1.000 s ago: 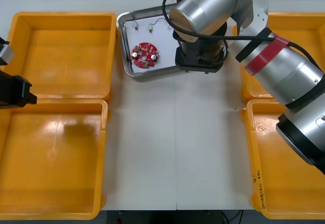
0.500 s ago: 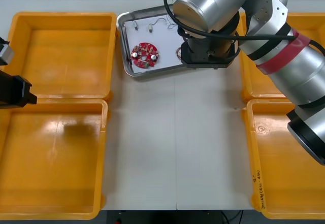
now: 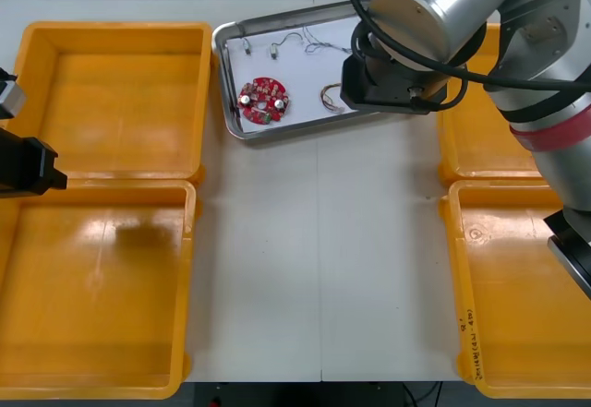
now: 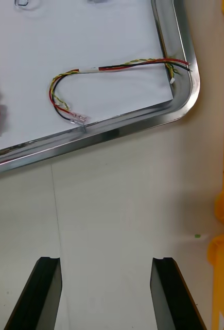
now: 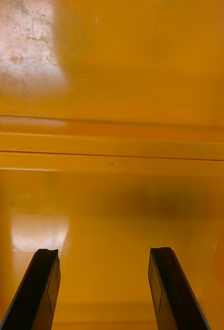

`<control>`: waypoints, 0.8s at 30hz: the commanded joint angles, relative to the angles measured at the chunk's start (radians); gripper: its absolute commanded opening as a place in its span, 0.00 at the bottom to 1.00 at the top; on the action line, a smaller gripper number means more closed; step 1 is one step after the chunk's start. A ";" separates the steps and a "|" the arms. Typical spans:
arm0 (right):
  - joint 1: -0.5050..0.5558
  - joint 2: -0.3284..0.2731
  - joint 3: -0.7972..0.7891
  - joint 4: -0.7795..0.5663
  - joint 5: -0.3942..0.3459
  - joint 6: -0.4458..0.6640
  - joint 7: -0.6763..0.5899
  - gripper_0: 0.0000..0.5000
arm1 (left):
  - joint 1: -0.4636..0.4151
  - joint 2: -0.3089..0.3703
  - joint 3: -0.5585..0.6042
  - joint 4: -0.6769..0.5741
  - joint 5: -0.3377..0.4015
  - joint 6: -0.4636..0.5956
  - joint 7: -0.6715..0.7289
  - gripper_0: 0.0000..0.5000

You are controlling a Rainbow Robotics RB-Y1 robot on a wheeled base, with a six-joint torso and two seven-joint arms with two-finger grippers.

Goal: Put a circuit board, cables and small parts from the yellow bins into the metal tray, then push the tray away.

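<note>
The right gripper (image 4: 106, 263), fingers spread wide and holding nothing, hovers over the table (image 4: 117, 206) just near of the tray (image 4: 179, 111), while the left gripper (image 5: 104, 253), likewise spread and empty, hangs above the left bins (image 5: 112, 147).

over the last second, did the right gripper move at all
Yes. Against the unmoved metal tray, the right gripper rose, uncovering part of the red and yellow cable.

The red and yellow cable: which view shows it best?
The right wrist view: the whole cable lies in the tray's corner, both ends plain. In the front view the right arm covers part of it. The left wrist view faces a bin.
</note>
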 commanded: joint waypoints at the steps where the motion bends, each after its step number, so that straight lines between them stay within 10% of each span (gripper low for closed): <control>1: 0.067 -0.065 -0.071 -0.110 -0.022 0.005 0.018 1.00 | 0.015 0.045 0.008 -0.028 -0.009 0.006 -0.123 1.00; 24: 0.300 -0.289 -0.347 -0.316 -0.232 0.005 0.196 1.00 | 0.015 0.045 0.008 -0.028 -0.009 0.006 -0.123 1.00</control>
